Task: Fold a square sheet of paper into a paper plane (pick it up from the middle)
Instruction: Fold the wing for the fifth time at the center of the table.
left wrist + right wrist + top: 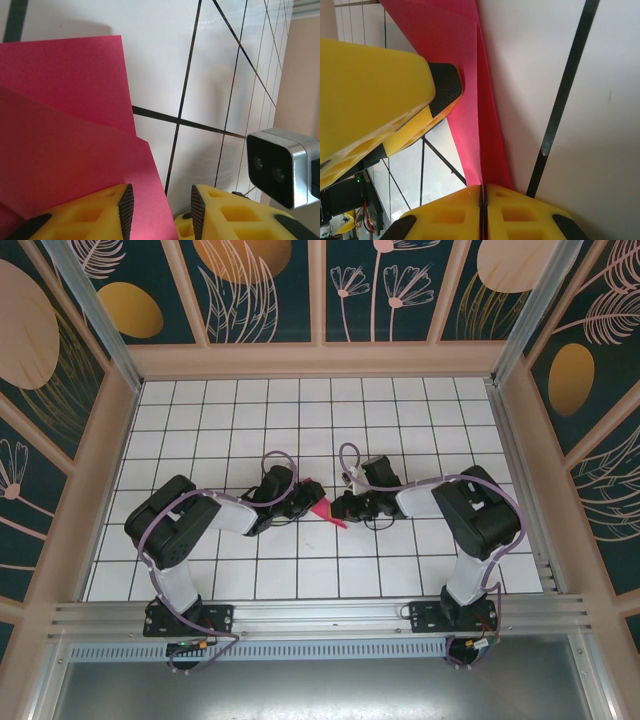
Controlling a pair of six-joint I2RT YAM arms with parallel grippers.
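The right gripper (483, 192) presses its jaws together on the narrow tip of the folded magenta paper (465, 65), which sits between both grippers at the middle of the tiled table (300, 420). The left gripper (161, 202) stands slightly open at the paper's edge. The layered folds are made; the wings are probably not yet done.

LEFT WRIST: paper plane (65, 125) cut off left and below, lower part behind left hand (161, 202) | RIGHT WRIST: its tip hidden inside pinched right hand (482, 192) | TOP: folds too small to tell.
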